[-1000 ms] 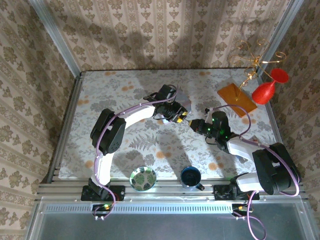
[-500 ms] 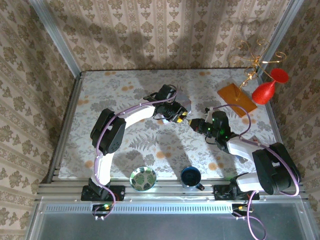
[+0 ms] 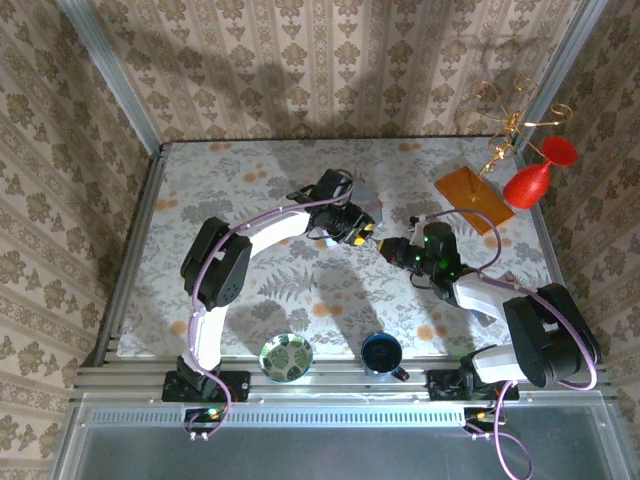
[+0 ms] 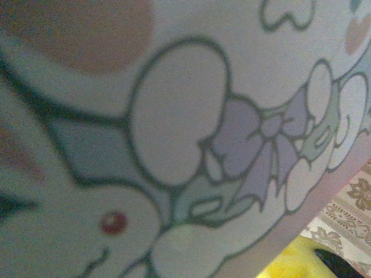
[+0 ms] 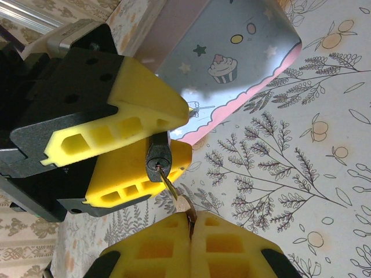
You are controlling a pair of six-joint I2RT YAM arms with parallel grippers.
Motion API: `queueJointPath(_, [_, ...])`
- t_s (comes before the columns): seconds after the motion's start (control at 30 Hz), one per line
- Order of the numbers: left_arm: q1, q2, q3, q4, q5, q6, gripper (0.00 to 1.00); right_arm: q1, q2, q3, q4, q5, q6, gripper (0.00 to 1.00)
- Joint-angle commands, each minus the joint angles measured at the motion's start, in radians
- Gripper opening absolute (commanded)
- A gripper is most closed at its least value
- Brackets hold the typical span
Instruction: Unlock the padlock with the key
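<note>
Bowl [image 3: 286,357] and cup [image 3: 382,353] sit at the near edge of the flower-patterned counter [image 3: 240,170], between the two arm bases, as we look down from above. Past them, both arms reach in towards the middle of the counter, and their tips nearly meet there.

From the right wrist, we see the right fingers [image 5: 156,249], yellow and padded, pressed together on the head of a small brass key [image 5: 176,196]. The key's blade slants up and meets the keyhole in the end of the padlock [image 5: 157,155]. The padlock is small, dark and metal. It is pinched between the yellow pads of the left fingers [image 5: 133,104], clear of the counter.

Just behind the padlock lies a pale lavender tin [image 5: 232,63] with a pink scalloped edge and a cupcake drawing. From the left wrist, we see its lid very close and blurred, showing a cartoon rabbit and a purple bow.

Farther back, at the far right of the counter, an orange board [image 3: 472,197] carries a gold wire stand [image 3: 505,125], with a red goblet [image 3: 535,178] beside it.
</note>
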Motion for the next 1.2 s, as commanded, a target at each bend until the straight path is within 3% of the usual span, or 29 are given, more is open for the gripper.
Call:
queueJointPath(0.0, [-0.01,0.048,-0.016,-0.043,0.14,-0.09,0.0,0.006,0.009,0.016,0.022,0.021,0.003,0.0])
queueJointPath(0.57, [-0.011,0.048,-0.016,-0.045,0.14,-0.087,0.0,0.018,0.023,0.031,-0.008,0.075,0.002,0.0])
queueJointPath(0.97, [-0.013,0.055,-0.002,-0.073,0.134,-0.068,0.0,0.098,-0.089,0.058,-0.049,0.241,0.024,0.0])
queueJointPath(1.17, [-0.016,0.057,0.001,-0.069,0.134,-0.07,0.0,0.11,-0.066,0.087,-0.071,0.227,0.052,0.0])
